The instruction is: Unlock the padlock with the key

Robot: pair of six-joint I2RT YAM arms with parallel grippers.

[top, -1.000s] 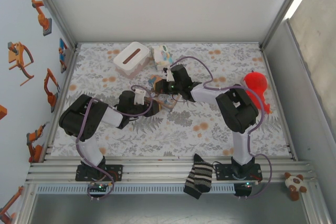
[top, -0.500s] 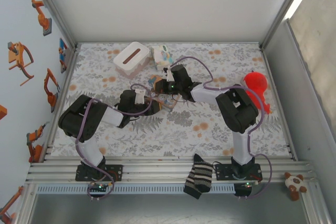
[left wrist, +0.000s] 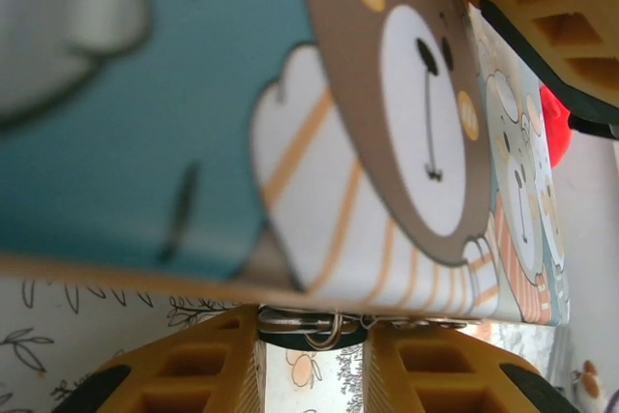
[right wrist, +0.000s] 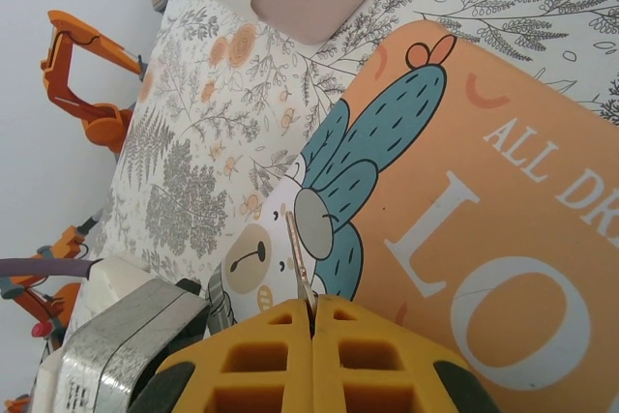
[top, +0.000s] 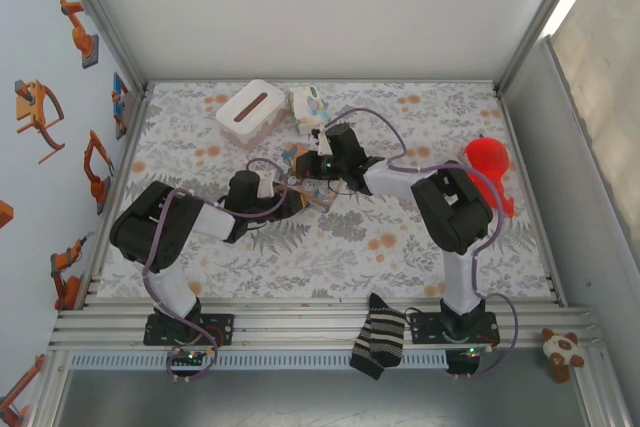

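The padlock (left wrist: pixel 311 328), a small dark lump with metal rings, hangs at the lower edge of the cartoon-printed box (left wrist: pixel 290 94). It fills the gap between the yellow fingers (left wrist: pixel 193 369) of my left gripper (left wrist: pixel 314 350), which touch it on both sides. In the top view the left gripper (top: pixel 295 197) is against the box (top: pixel 320 200) from the near left. My right gripper (right wrist: pixel 314 305) is shut on the key (right wrist: pixel 296 256), whose thin blade sticks out over the box lid (right wrist: pixel 464 239). From above, the right gripper (top: pixel 312 165) hovers over the box's far side.
A white tissue box (top: pixel 258 113) and a small printed carton (top: pixel 310 102) stand at the back. A red balloon-like toy (top: pixel 488 161) lies beside the right arm. A striped sock (top: pixel 380 342) drapes over the front rail, with a plush toy (top: pixel 565 350) at the far right.
The left gripper has narrowed its jaws and turned slightly. The right arm holds still with the key.
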